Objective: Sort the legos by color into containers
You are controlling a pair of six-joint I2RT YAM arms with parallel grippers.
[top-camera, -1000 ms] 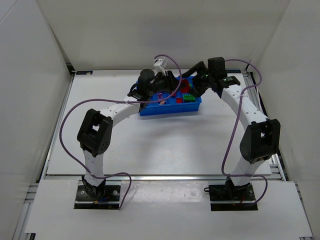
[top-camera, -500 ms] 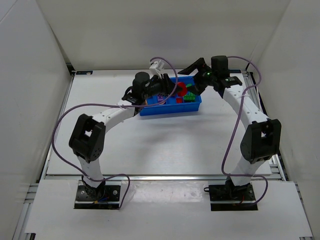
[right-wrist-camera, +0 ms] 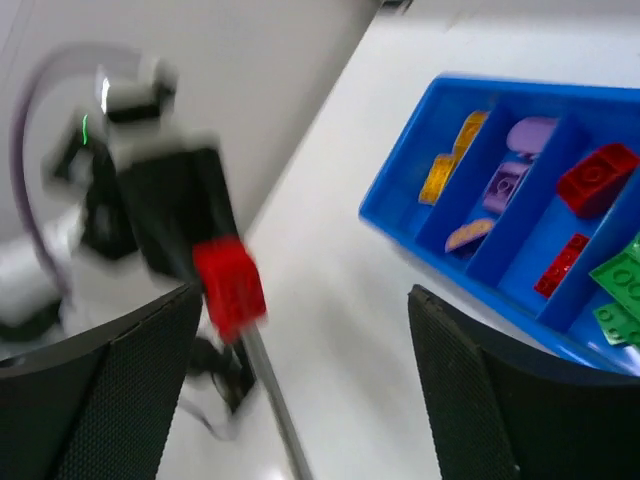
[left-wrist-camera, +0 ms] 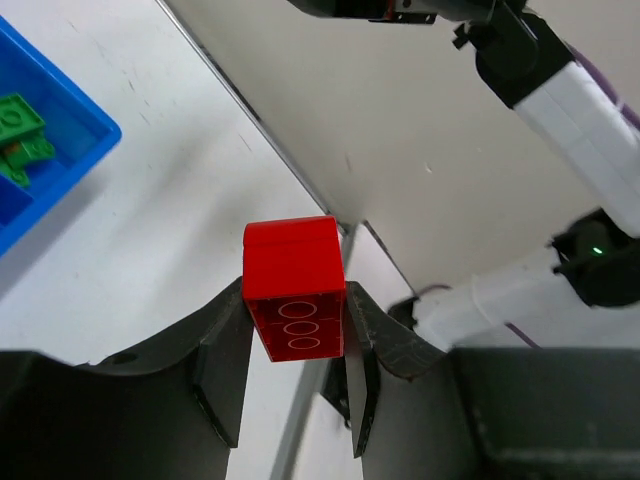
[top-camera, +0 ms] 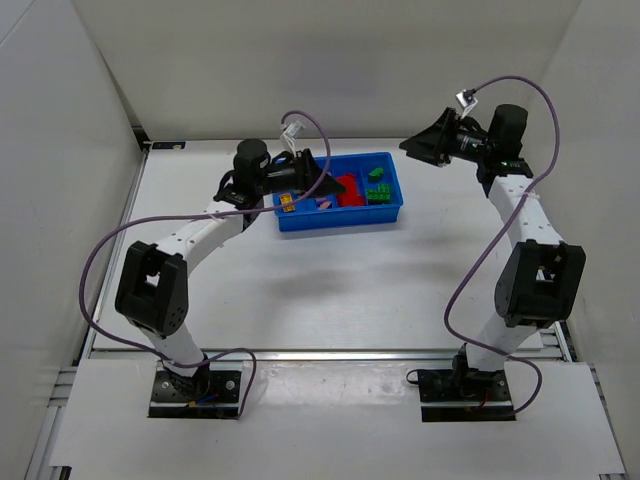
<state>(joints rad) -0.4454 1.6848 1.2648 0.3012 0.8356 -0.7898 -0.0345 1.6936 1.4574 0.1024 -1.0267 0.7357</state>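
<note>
- Shows the left gripper (left-wrist-camera: 296, 320) pinched onto a red brick (left-wrist-camera: 292, 262), one finger flat against each side, with a face bearing three rings turned toward the wrist camera.
- Places that brick in the air near the middle of the blue tray (top-camera: 340, 217), touching nothing but the two fingers. Cannot tell from any view whether it hangs over the tray or over the white table (top-camera: 300, 290).
- Appears blurred in the right wrist view, where the same brick shows to the left of the tray and apart from it.
- Shows the right gripper (right-wrist-camera: 305, 300) spread wide, with nothing between the dark fingers (right-wrist-camera: 120, 390). Hangs raised off the tray's far right corner, apart from it, aimed back toward the tray.
- Divides the tray into four side-by-side compartments by thin blue walls, read here from left to right in the top view.
- Holds yellow legos (right-wrist-camera: 450, 165) in the first compartment.
- Holds purple legos (right-wrist-camera: 512, 170) in the second compartment.
- Holds two red legos (right-wrist-camera: 597, 178) in the third compartment, one chunky and one flat.
- Holds green legos (right-wrist-camera: 622, 285) in the fourth compartment, also visible at the tray corner in the left wrist view.
- Rests the tray flat on the table, toward the far side, between the two arms.
</note>
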